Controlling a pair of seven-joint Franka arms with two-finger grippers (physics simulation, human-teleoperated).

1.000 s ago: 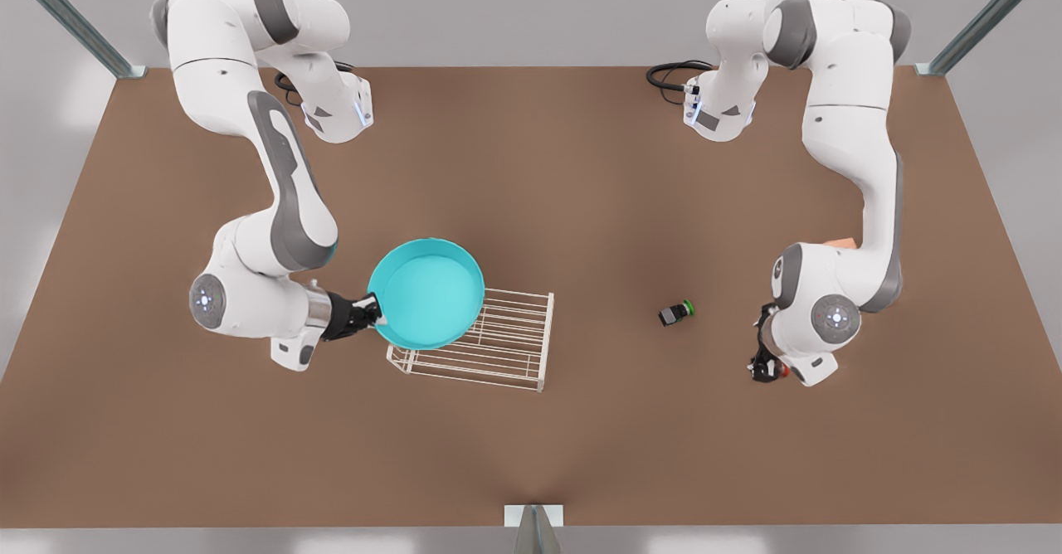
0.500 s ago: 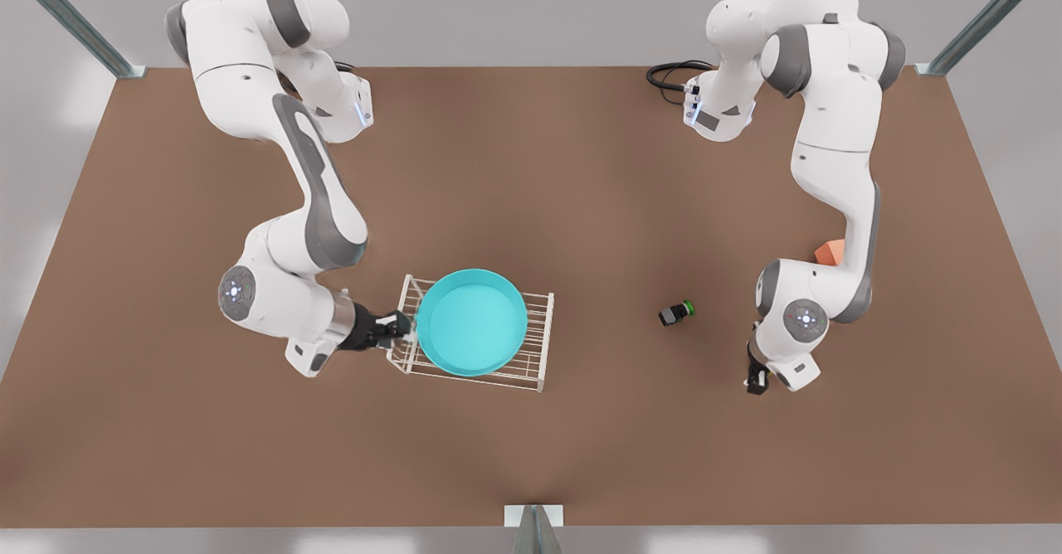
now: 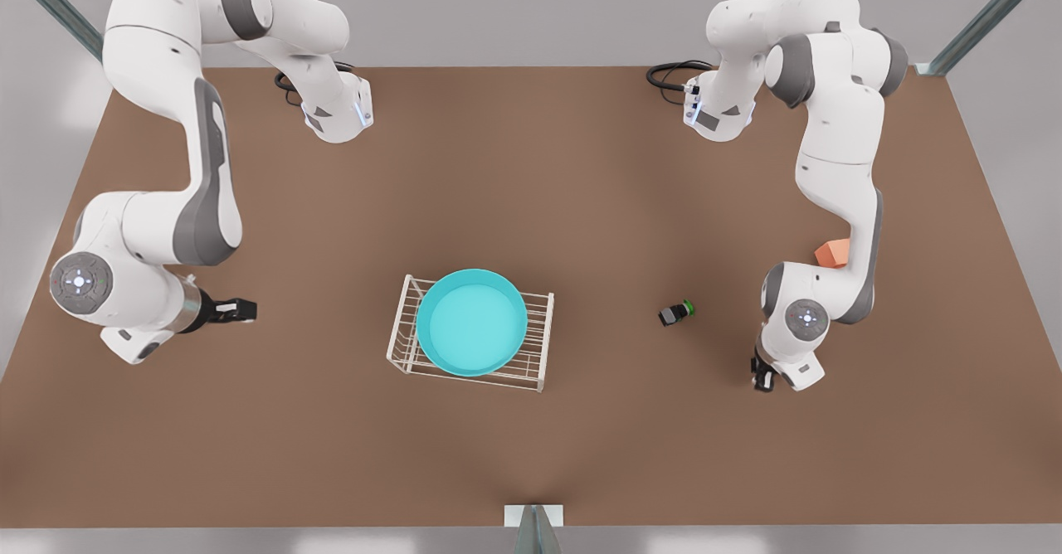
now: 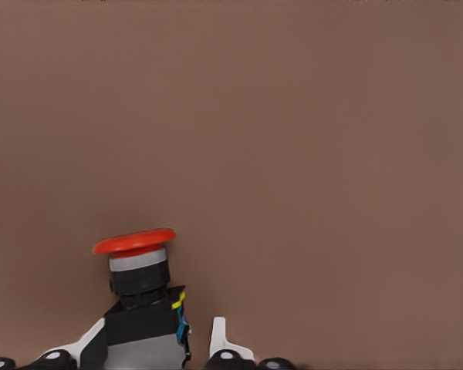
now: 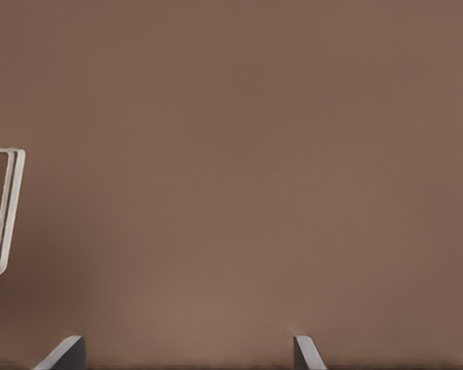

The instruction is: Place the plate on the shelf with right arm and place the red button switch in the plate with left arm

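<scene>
- The left gripper [image 4: 158,351] grips the black body of the red switch [image 4: 139,297] between its fingers [image 4: 218,339]; the red cap points out beyond the fingertips, over bare table [image 4: 293,139]. In the front view this gripper [image 3: 762,376] hangs at the right.
- The right gripper [image 3: 241,311] is spread wide and empty, at the front view's left, well apart from the shelf [image 3: 539,347]; a shelf corner [image 5: 4,216] shows past its fingers [image 5: 62,353].
- The plate [image 3: 471,322] lies flat on the shelf.
- A green switch [image 3: 676,313] lies between shelf and left gripper.
- An orange block [image 3: 832,252] sits behind the left arm.
</scene>
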